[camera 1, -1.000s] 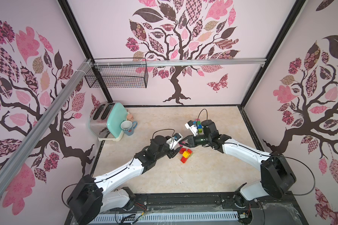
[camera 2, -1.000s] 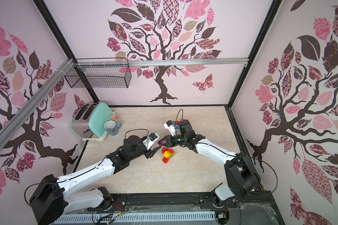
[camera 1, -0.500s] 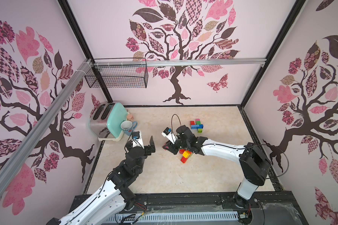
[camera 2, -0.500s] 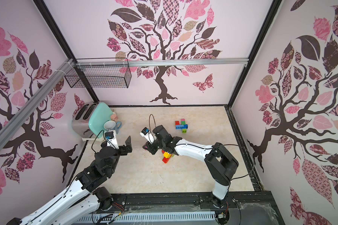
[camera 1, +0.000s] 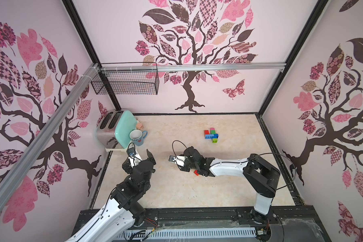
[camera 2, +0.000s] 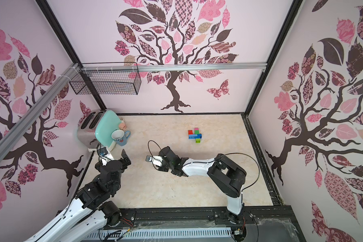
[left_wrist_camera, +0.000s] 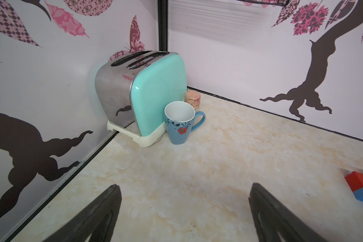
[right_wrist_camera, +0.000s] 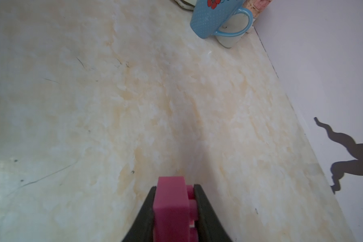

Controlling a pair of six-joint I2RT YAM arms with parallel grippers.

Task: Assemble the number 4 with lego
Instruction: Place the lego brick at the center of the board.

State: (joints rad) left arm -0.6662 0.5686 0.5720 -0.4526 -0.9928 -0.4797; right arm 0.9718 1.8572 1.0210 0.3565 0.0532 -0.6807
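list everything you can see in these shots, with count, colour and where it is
chrome toaster with mint-green side: one, far left corner of the table
blue flowered ceramic mug: one, white inside, upright beside the toaster
small pinkish-tan cylinder: one, behind the mug
black wire basket: one, hung on the back wall rail
clustered lego bricks: about five, red, pink, green, blue, lime, far side of the table
red lego brick: one showing, partly under the right arm
pink lego brick: one, in the right gripper
beige marbled table: one
left gripper: black, open, empty, facing the toaster
right gripper: black, shut on the pink lego brick, mid-table
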